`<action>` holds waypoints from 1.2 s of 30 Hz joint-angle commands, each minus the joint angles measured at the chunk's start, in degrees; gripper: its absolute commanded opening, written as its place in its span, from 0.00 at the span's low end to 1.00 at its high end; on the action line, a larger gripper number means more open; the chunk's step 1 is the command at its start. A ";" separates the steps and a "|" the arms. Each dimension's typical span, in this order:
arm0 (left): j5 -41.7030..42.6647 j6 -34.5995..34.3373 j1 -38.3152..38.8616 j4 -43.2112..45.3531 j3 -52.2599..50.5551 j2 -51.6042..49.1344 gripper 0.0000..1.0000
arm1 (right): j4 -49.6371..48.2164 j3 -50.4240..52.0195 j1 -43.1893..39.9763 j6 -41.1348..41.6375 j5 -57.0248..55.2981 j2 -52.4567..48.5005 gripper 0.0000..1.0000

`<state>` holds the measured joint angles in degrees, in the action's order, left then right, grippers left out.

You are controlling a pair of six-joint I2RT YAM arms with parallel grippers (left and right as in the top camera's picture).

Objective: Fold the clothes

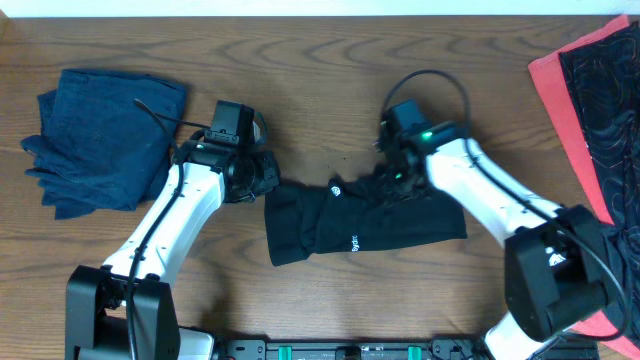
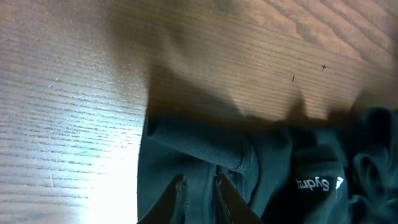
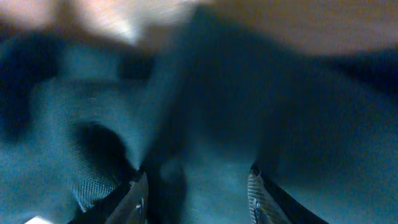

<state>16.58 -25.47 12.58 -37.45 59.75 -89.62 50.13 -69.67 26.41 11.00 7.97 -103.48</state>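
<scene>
The black garment [image 1: 350,225] at the centre is plain, with a small white round logo [image 1: 336,188] and white lettering [image 1: 353,240]. At nine o'clock, the dark-blue garment [image 1: 100,135] is a faintly mottled blue. At three o'clock are a plain coral-red garment [image 1: 556,95] and a patterned garment [image 1: 605,100], black with thin reddish lines. The tabletop [image 1: 320,60] is brown woodgrain. The left arm [image 1: 185,215] and right arm [image 1: 490,190] are white with black joints.
</scene>
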 commanded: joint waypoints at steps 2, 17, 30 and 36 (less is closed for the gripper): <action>0.33 0.55 0.02 -2.23 0.48 -0.24 0.17 | -0.11 0.11 3.72 -3.26 4.28 -2.14 0.51; 1.05 -1.92 0.04 -4.44 -3.13 -1.60 0.67 | -1.60 0.11 3.69 -1.20 1.95 -3.63 0.53; 15.45 -2.47 1.90 6.10 -8.90 -11.34 0.73 | -1.95 0.11 3.69 -1.20 1.92 -3.63 0.54; 18.18 -2.47 5.62 8.94 -8.90 -14.21 0.23 | -1.92 0.11 3.69 -1.20 1.92 -3.63 0.54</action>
<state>32.95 -28.10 16.49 -28.62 52.12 -101.03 48.49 -69.67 30.09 9.61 10.15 -105.75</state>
